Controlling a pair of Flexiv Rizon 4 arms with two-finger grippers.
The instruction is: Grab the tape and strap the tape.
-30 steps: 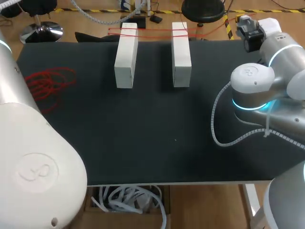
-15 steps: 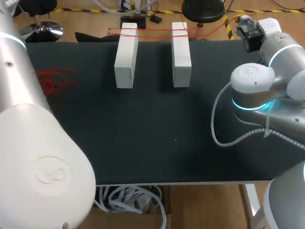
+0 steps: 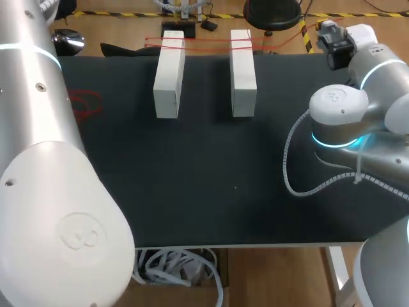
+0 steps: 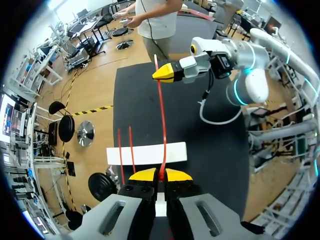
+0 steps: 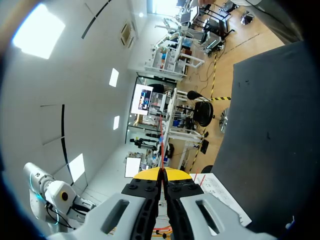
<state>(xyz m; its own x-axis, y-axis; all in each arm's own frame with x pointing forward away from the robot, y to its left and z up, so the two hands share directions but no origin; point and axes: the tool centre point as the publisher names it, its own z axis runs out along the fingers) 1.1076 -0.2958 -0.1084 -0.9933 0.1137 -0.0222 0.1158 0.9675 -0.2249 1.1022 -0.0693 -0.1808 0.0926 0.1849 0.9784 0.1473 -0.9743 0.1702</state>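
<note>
In the left wrist view my left gripper is shut on a thin red tape. The tape runs taut ahead to my right gripper, shut on its other end above the black table. Under the tape lies a white block with two red strands over it. The right wrist view has my right gripper shut on the red tape, a white block beside it. From above, two white blocks stand at the far edge, red strands across their far ends.
A loose tangle of red tape lies at the table's left, half hidden by my left arm. My right arm with its coiled cable stands over the right side. The black mat covers the table.
My left arm has swung further into the head view, covering more of the red tangle. The right arm and the blocks have stayed put.
</note>
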